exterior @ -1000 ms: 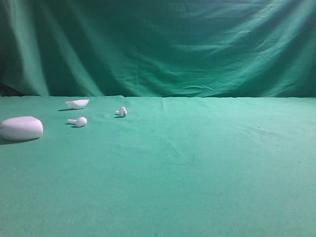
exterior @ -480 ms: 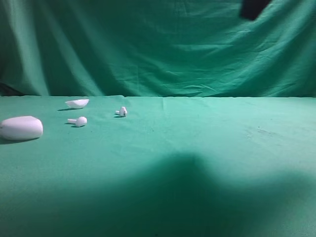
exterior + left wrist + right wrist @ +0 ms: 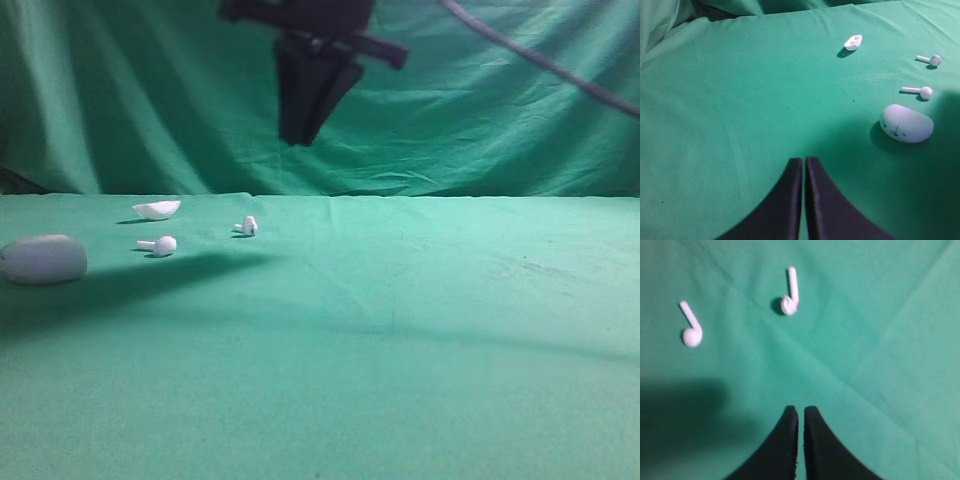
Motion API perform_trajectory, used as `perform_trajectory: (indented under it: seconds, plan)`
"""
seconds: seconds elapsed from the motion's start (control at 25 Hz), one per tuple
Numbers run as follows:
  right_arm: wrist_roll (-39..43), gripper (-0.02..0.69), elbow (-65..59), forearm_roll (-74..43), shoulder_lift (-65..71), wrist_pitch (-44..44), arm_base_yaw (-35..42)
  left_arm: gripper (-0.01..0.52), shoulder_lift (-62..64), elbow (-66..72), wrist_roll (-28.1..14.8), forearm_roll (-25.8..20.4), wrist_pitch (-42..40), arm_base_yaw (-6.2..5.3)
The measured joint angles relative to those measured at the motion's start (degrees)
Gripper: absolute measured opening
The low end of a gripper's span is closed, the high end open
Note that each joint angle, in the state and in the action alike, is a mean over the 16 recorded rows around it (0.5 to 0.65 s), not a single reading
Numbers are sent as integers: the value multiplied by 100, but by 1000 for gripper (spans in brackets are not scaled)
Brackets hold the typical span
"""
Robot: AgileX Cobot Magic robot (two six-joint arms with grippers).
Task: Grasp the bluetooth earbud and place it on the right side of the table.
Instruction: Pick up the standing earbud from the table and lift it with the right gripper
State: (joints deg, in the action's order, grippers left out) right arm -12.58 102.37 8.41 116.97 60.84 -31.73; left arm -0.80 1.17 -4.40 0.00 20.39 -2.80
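Two small white bluetooth earbuds lie on the green table [image 3: 450, 330] at its left. One earbud [image 3: 160, 245] [image 3: 691, 327] [image 3: 920, 91] lies nearer the case, the other earbud [image 3: 248, 227] [image 3: 790, 295] [image 3: 931, 60] to its right. My right gripper [image 3: 298, 138] [image 3: 800, 410] hangs high above the table, slightly right of the second earbud. Its jaws stand together with only a hairline gap and nothing between them. In the left wrist view my left gripper [image 3: 804, 160] is shut and empty, well short of the earbuds.
A big white oval case [image 3: 43, 260] [image 3: 906, 123] sits at the far left, in the arm's shadow. A shallow white shell [image 3: 157, 209] [image 3: 853, 42] lies behind the earbuds. A green draped backdrop [image 3: 480, 110] rises behind the table. A cable [image 3: 540, 62] crosses the upper right.
My right arm has come into the exterior view from the upper right and moved left, over the earbuds. Its shadow has slid left across the cloth onto the case.
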Motion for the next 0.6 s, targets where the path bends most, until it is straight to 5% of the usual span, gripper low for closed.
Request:
perform_trajectory:
  seconds: [0.4,0.6]
  plan:
    - [105,304,1716,-249,1562,12,-463,0,0,0,0,0,0,0]
    - [308,357,2024,-412,1954,-96,-520,0,0,0,0,0,0,0]
